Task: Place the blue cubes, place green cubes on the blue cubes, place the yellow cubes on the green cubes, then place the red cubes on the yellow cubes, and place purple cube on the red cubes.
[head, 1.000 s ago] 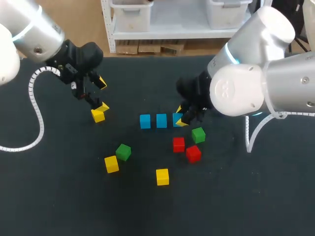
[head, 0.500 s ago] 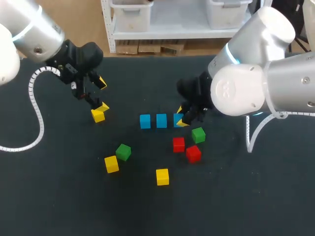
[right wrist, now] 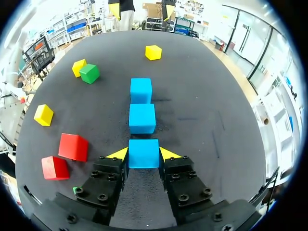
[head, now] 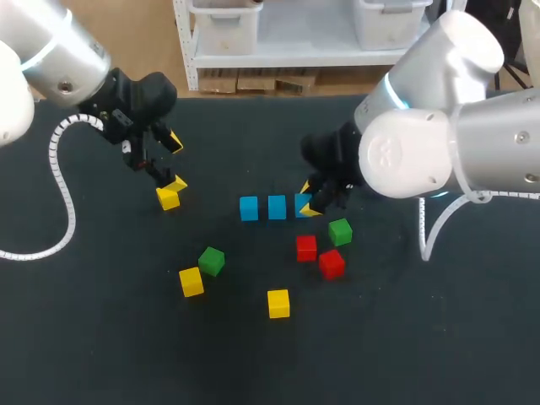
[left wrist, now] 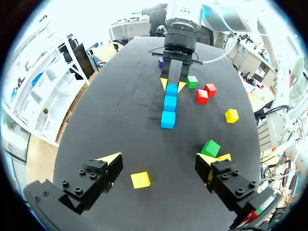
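Three blue cubes lie in a row mid-table: (head: 248, 208), (head: 277, 207) and the right end one (right wrist: 143, 153). My right gripper (right wrist: 143, 154) is shut on that end cube, one yellow tip at each side. My left gripper (left wrist: 163, 161) stands open high above a yellow cube (left wrist: 140, 179), which lies between and slightly short of its tips; the same cube (head: 168, 199) shows at the left of the table. Green cubes (head: 211, 261) (head: 340, 230), red cubes (head: 306, 247) (head: 331, 263) and yellow cubes (head: 191, 281) (head: 278, 303) lie loose in front of the row. A purple cube (left wrist: 160, 62) sits behind my right gripper.
The table (head: 101, 337) is a dark mat. My right arm's large white body (head: 439, 143) hangs over the right side and hides the purple cube in the head view. A white coiled cable (head: 61, 194) trails from my left arm.
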You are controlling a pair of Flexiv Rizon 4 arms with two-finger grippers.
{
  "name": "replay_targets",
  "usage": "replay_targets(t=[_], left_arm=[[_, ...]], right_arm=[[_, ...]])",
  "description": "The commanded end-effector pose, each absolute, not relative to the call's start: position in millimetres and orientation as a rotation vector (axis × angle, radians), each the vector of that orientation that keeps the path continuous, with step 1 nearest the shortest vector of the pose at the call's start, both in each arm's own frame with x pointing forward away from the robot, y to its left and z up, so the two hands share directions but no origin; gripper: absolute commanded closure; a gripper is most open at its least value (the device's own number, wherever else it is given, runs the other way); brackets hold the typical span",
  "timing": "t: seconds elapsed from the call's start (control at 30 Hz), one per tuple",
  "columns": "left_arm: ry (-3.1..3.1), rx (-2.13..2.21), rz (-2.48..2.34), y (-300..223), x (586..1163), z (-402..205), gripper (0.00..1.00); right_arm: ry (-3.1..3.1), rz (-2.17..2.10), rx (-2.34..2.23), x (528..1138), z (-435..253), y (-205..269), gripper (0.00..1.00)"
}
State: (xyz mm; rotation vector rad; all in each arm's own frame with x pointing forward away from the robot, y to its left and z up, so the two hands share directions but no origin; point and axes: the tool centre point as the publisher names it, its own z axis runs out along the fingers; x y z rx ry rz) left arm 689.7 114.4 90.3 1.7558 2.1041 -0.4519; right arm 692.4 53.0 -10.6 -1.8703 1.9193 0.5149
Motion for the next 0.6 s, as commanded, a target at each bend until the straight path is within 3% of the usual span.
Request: replay_targets(t=[0.03,0.6], left_arm=[[2.099,1.756,-0.453,115.6,689.0,89.9,0.00],[2.099,1.756,-0.453,115.6,689.0,89.9,0.00]], right_arm=[[1.918,0.519,-1.873,693.9,-11.0,53.5,1.00],[1.921,0.521,-1.875,692.6,-11.3,51.1,1.00]])
